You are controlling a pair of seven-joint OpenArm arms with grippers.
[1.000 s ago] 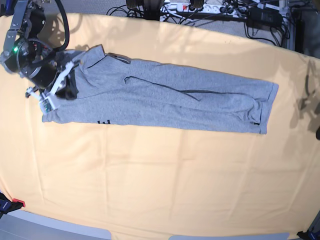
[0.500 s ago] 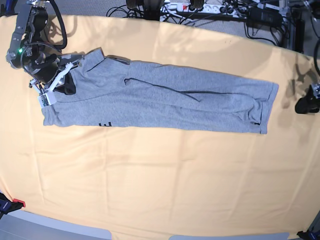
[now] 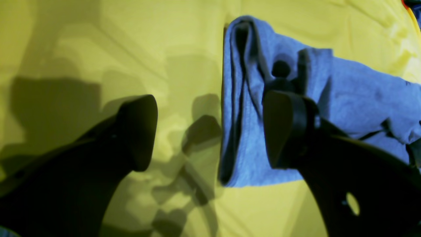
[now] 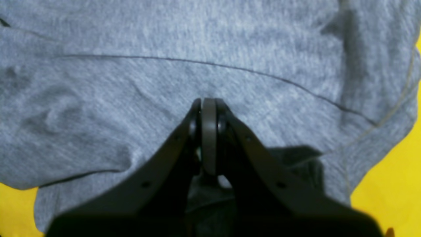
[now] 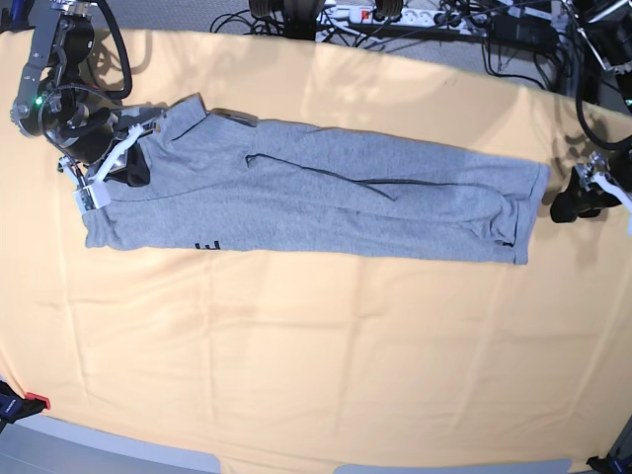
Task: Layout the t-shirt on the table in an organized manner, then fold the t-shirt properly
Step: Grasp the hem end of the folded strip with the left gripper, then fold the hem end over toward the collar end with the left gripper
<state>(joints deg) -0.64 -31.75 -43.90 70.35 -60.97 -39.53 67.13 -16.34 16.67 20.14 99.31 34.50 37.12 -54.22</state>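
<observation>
**Shirt in a long band, one gripper at each end**

Base view: the shirt (image 5: 316, 193) lies on the table (image 5: 316, 355) as a long, narrow grey band, folded lengthwise, running from upper left to middle right in the far half of the cloth. A bit of black lettering shows at its near edge, left of centre. The right gripper (image 5: 126, 168) sits at the band's left end, over the cloth there; whether it pinches any fabric cannot be told from this view. The left gripper (image 5: 576, 200) is at the opposite end, just beside the shirt's right edge, over bare table. Cables and a power strip (image 5: 365, 14) lie beyond the far edge of the table.

Left wrist view: the left gripper (image 3: 210, 131) has its jaws spread wide. One finger (image 3: 138, 131) is over bare table; the other finger (image 3: 283, 128) stands over the layered end of the shirt (image 3: 250, 98), whose stacked fold edges run between the two. Nothing is gripped. The fingers' shadows fall on the table (image 3: 82, 39) and on the cloth.

Right wrist view: the right gripper (image 4: 208, 108) has its jaws pressed together, tips pointing down over the shirt (image 4: 131, 65), which fills nearly the whole view. No fabric is visibly caught between the tips. A dark seam line curves across the cloth above them, and slivers of table (image 4: 394, 184) show at the lower corners.
</observation>
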